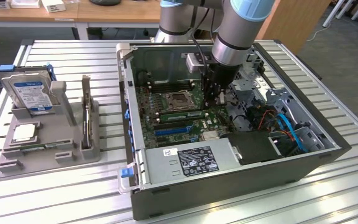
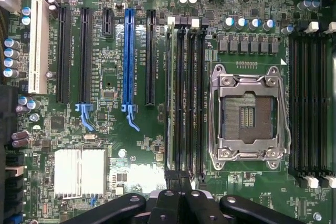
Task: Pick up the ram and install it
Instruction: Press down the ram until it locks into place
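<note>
The ram is a thin green stick standing on edge in a memory slot beside the empty processor socket on the motherboard. In the wrist view the ram runs along the outermost of several dark slots next to the socket. My gripper hangs shut over one end of that stick, inside the open computer case. From the wrist, my gripper has its black fingers pressed together at the end of the slots. I cannot tell whether the tips touch the stick.
A grey holder on the slatted table at the exterior view's left carries a blue-labelled hard drive and a square silver processor. Inside the case sit the power supply, drive cages and blue cables. Expansion slots lie beside the memory slots.
</note>
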`<state>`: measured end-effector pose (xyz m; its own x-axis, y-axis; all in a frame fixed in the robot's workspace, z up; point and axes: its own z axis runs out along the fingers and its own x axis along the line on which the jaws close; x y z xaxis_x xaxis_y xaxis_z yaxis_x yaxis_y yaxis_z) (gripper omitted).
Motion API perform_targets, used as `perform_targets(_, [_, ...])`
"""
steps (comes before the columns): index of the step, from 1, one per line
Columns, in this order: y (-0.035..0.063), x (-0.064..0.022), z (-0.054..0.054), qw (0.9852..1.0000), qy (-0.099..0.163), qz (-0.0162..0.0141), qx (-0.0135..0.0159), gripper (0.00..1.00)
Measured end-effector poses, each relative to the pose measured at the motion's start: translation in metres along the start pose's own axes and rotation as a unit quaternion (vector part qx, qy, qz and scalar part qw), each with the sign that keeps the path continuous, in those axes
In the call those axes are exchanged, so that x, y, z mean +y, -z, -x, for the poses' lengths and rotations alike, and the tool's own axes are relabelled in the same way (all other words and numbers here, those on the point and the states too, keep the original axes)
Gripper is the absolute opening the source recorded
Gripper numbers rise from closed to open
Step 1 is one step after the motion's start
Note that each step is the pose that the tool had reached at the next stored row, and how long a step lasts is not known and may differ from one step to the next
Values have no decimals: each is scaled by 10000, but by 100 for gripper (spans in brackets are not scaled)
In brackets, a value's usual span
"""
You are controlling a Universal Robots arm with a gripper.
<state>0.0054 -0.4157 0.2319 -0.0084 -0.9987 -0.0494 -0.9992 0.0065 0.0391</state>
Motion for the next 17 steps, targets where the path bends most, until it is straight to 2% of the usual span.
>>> perform_targets(17, [-64,-2,-3,10000,0,0,1,11])
